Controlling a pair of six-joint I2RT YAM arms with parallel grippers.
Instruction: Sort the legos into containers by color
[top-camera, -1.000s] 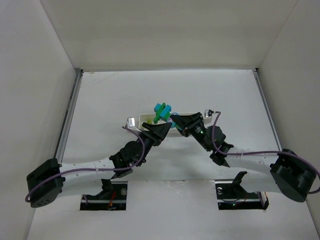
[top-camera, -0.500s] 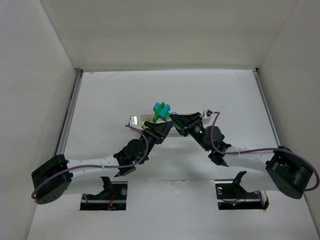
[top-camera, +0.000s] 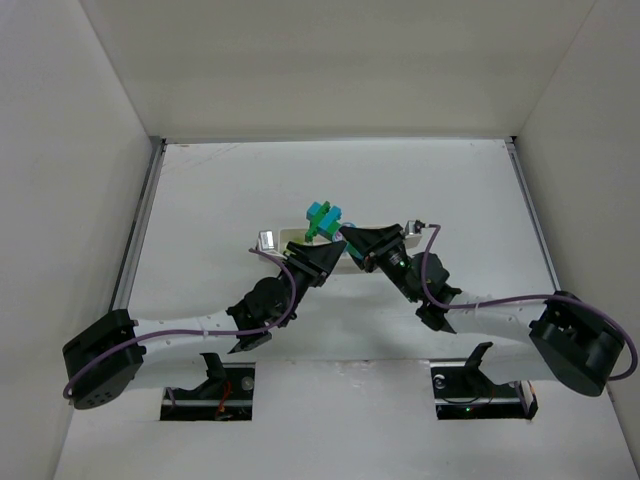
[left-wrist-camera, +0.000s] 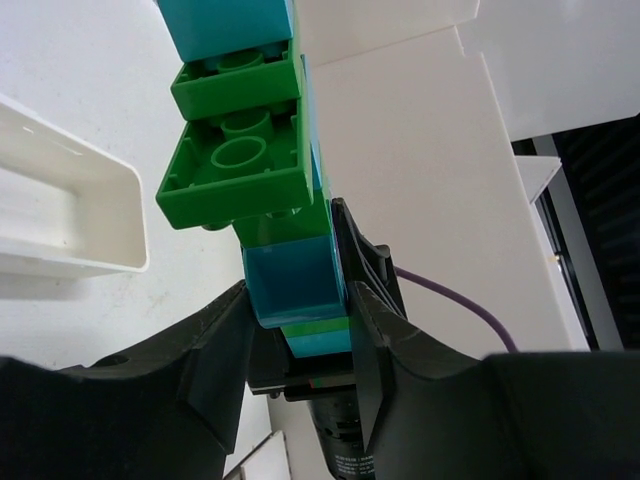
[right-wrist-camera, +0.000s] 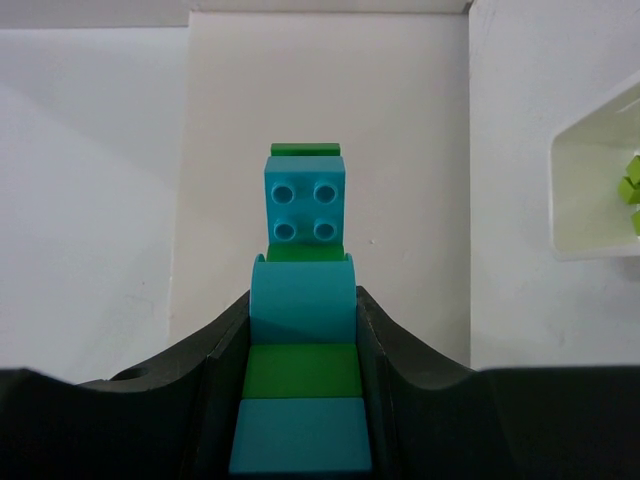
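Between the left jaws and the right jaws hangs a joined cluster of dark green and cyan plastic bricks, clear of the tabletop. The left jaws are clamped on a cyan brick in the middle, the right jaws on the cyan-and-green end. Just beside the left jaws lies the long white plastic tray, with yellow-green cubes in one compartment. Judgement: separation is in hand. Pull straight along the stud line with firm grips, above the tray so that freed bricks drop inside.
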